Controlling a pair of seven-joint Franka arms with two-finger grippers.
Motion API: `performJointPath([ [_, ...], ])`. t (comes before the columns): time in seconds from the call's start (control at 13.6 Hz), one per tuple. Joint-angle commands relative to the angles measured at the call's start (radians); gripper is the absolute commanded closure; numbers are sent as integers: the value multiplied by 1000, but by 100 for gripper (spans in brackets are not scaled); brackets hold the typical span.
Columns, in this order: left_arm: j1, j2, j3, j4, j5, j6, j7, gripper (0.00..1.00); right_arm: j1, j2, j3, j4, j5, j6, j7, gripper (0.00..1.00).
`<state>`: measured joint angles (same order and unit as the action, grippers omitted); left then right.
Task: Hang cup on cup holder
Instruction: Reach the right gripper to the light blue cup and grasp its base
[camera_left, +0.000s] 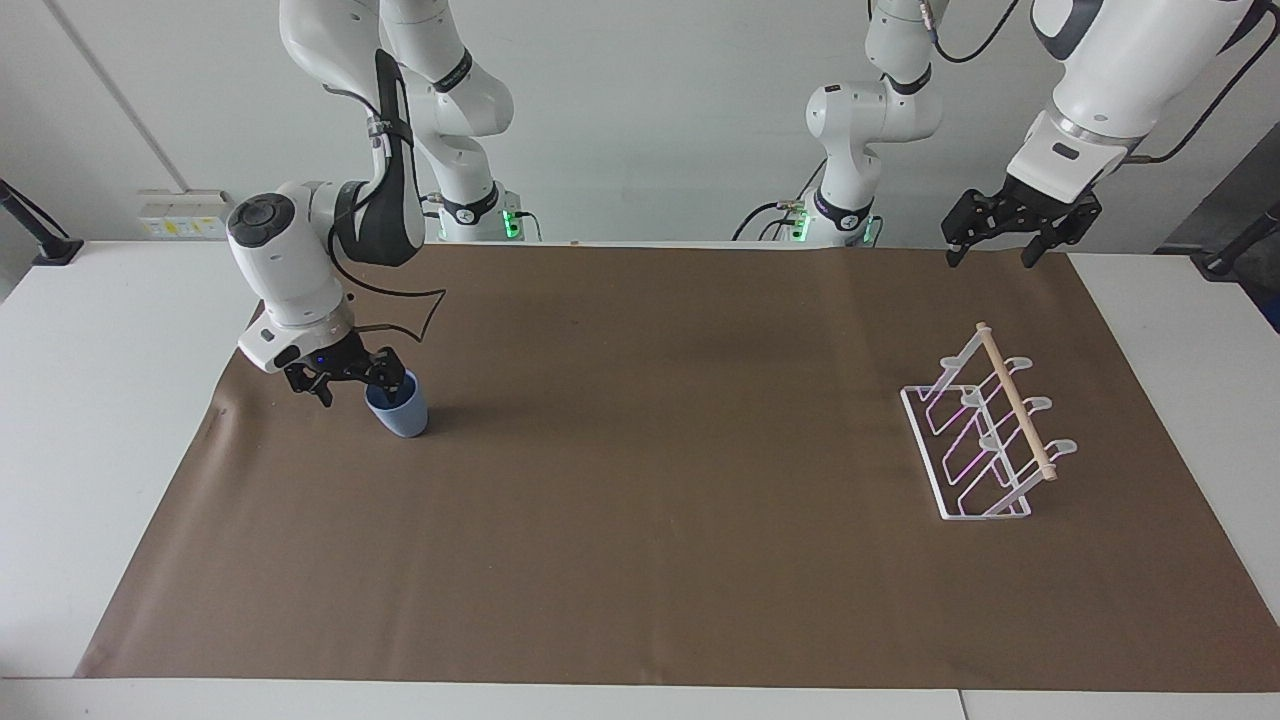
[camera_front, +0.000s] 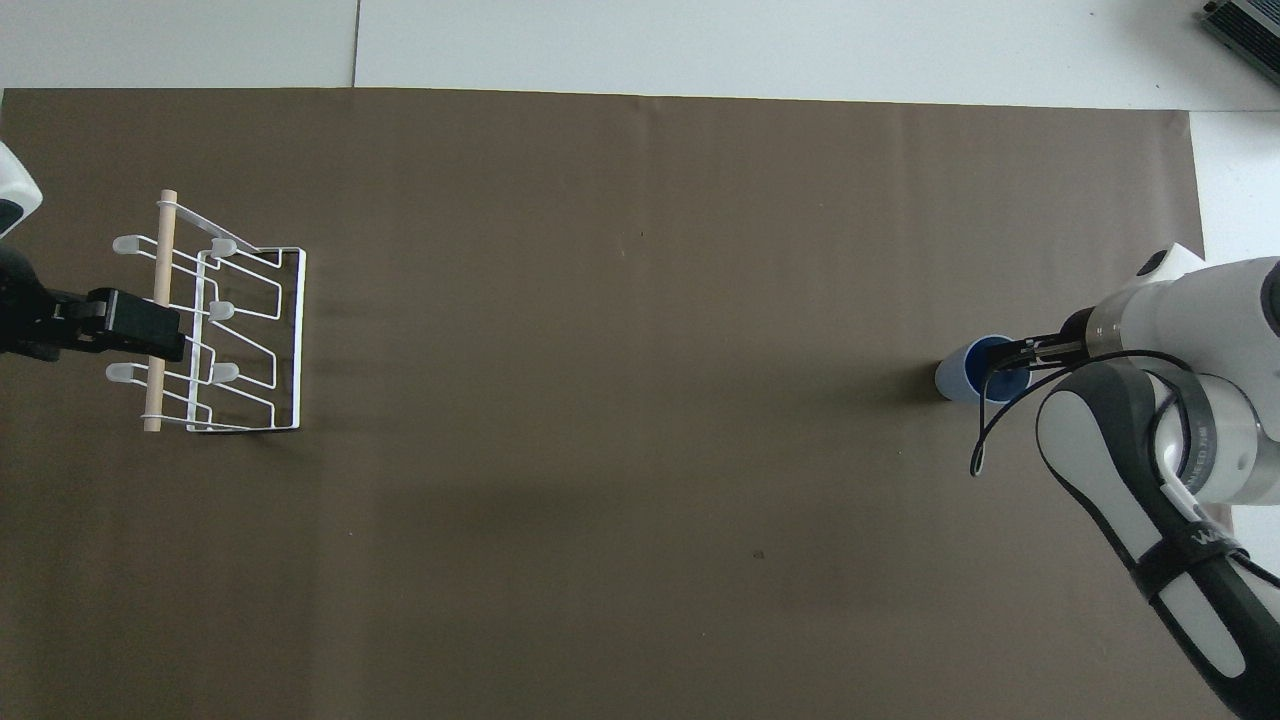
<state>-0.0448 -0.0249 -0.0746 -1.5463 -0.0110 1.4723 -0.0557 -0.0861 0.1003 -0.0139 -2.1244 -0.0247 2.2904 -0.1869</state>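
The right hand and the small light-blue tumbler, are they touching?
Cannot tell. In the facing view the open right hand straddles the light-blue tumbler's rim, one finger seemingly inside, but no contact or gap shows plainly.

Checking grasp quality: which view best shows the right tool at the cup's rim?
The facing view: the right tool straddles the cup rim, one finger inside. The overhead view shows it edge-on, the arm crowding it.

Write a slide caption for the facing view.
Right pincer open at the blue cup's rim; left pincer waits.
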Motion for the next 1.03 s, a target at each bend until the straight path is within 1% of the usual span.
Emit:
performJointPath([
  [0.0, 2, -18, 1, -14, 11, -6, -4, 0, -15, -4, 9, -17, 34, 9, -52, 0],
  [0.07, 2, -18, 1, -14, 11, -4, -4, 0, -15, -5, 9, -15, 78, -2, -89, 3],
  [0.15, 2, -18, 1, -14, 11, -6, -4, 0, -18, -5, 8, -15, 124, -11, -151, 12],
  [0.22, 2, -18, 1, -14, 11, -4, -4, 0, -30, -5, 8, -12, 144, -14, -189, 20],
  [0.44, 2, -18, 1, -14, 13, -4, -4, 0, -35, -5, 8, -12, 144, -12, -198, 51],
  [0.52, 2, -18, 1, -14, 11, -6, -4, 0, -34, -4, 8, -12, 144, -12, -200, 62],
  [0.66, 2, -18, 1, -14, 13, -6, -3, 0, -35, -4, 8, -11, 146, -11, -194, 100],
  [0.96, 2, -18, 1, -14, 11, -4, -4, 0, -27, -4, 8, 3, 149, -38, -187, 100],
])
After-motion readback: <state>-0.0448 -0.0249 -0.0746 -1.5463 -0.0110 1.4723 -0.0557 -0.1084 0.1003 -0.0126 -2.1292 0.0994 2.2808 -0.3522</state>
